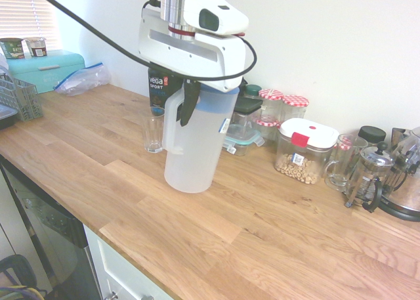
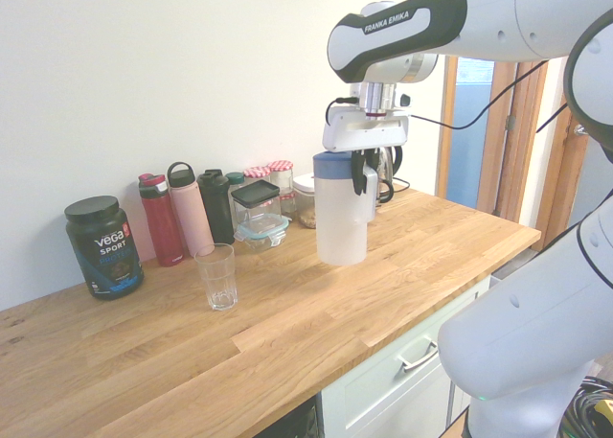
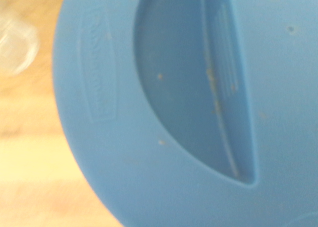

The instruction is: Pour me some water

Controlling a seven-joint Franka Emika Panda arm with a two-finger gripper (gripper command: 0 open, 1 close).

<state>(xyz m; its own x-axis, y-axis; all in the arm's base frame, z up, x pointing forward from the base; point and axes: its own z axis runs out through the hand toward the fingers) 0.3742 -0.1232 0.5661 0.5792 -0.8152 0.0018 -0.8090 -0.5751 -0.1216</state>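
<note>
- The end effector [image 1: 186, 102] points straight down, its dark fingers [image 2: 356, 172] pinched tight on the top of the white loop handle [image 1: 172, 119] of the jug [image 1: 195, 142].
- The jug hangs upright from that grip; whether its base touches the desk [image 1: 262, 228] or is just clear of it cannot be told.
- The water [image 2: 341, 227] is inside the frosted jug, faintly visible through the wall.
- In the wrist view the jug's blue lid [image 3: 189, 108] fills nearly the whole picture, with a blurred glass rim at about 10 o'clock.
- In the second exterior view the empty drinking glass [image 2: 217, 276] stands on the desk at about 8 o'clock of the jug, well apart from it.
- In that view the red bottle [image 2: 160, 219] and pink bottle [image 2: 190, 211] stand by the wall at about 9 o'clock of the jug.
</note>
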